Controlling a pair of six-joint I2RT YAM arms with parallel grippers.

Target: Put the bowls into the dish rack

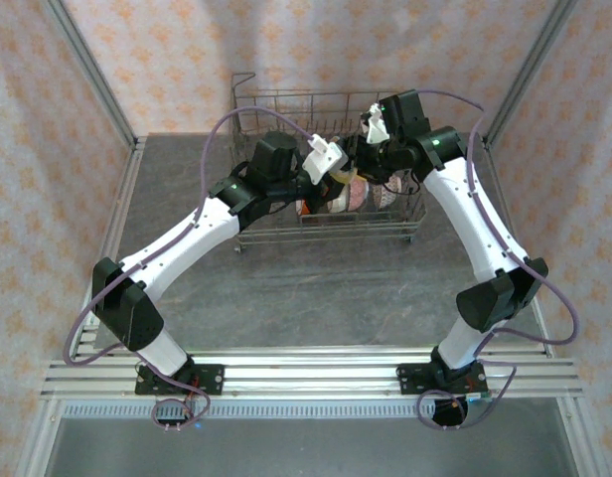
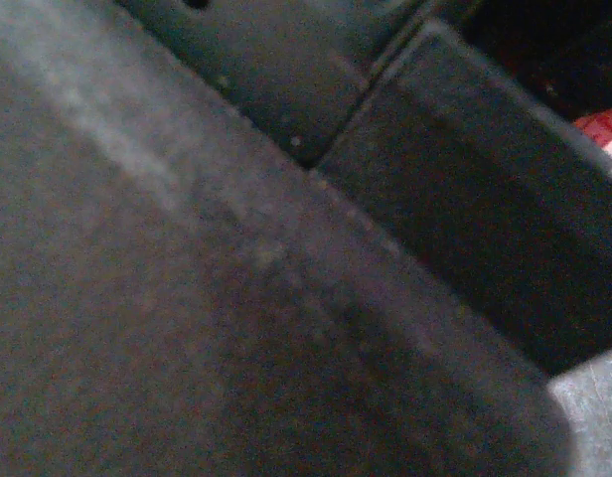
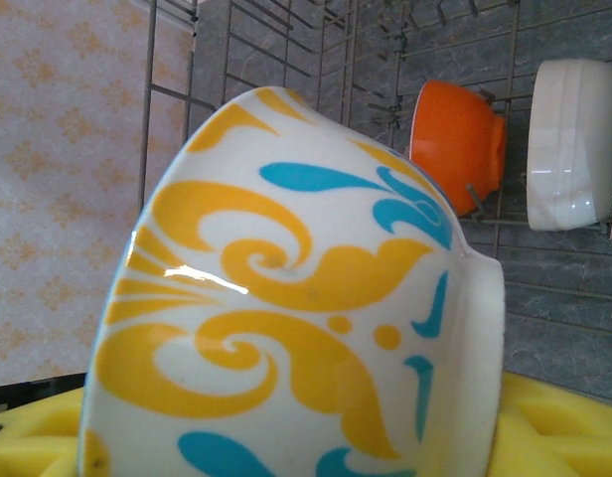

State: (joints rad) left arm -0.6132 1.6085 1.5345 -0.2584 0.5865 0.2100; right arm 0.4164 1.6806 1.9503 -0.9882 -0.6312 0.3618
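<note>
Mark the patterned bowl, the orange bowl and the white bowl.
patterned bowl (image 3: 286,298), right wrist view, on its outer side wall.
orange bowl (image 3: 453,139), right wrist view, on its outer wall.
white bowl (image 3: 574,129), right wrist view, on its outer wall.

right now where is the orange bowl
The orange bowl stands on edge in the dish rack, upper right of the right wrist view, just left of the white bowl and behind the patterned bowl.

- We see pink walls (image 1: 167,60) with a pale orange floral print.
- A grey mottled surface (image 1: 316,298) lies below.
- Metal posts (image 1: 90,75) stand at the corners.
- Soft, even light.
</note>
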